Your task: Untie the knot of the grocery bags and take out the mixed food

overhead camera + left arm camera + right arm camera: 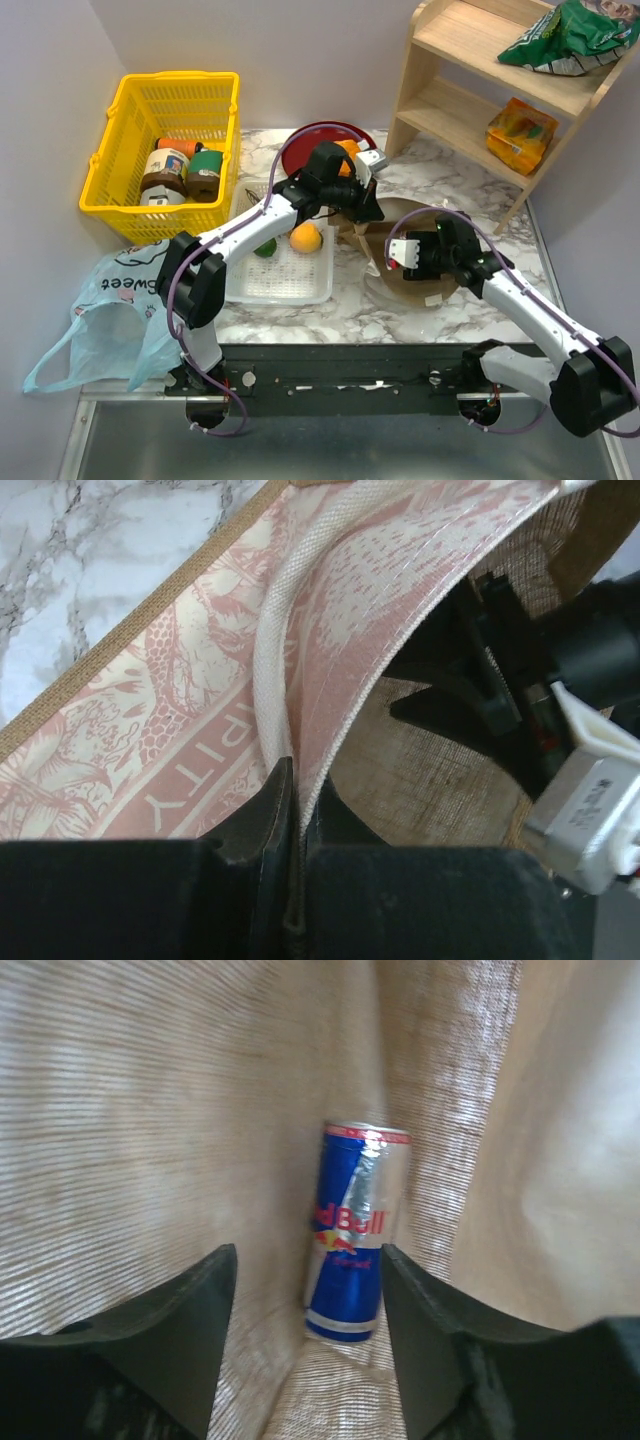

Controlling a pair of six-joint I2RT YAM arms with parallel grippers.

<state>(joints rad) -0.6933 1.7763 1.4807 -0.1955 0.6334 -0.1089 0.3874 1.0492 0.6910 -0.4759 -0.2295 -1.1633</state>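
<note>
The brown bag (400,290) with pink print (150,730) lies open on the table. My left gripper (365,205) is shut on its rim beside the white rope handle (275,660). My right gripper (405,262) is open inside the bag (305,1255), with the small blue can (355,1230) standing just ahead between its fingers, untouched. The light-blue plastic bag (110,310) lies at the front left. The lime (265,247) and the orange (306,237) sit in a white tray (280,285). The brown fruits are out of view.
A yellow basket (120,130) with jars (185,170) stands at the back left. A red plate (305,150) holds the doughnut (347,150). A wooden shelf (450,100) at the back right holds the green crisp bag (570,35) and the snack packet (520,132).
</note>
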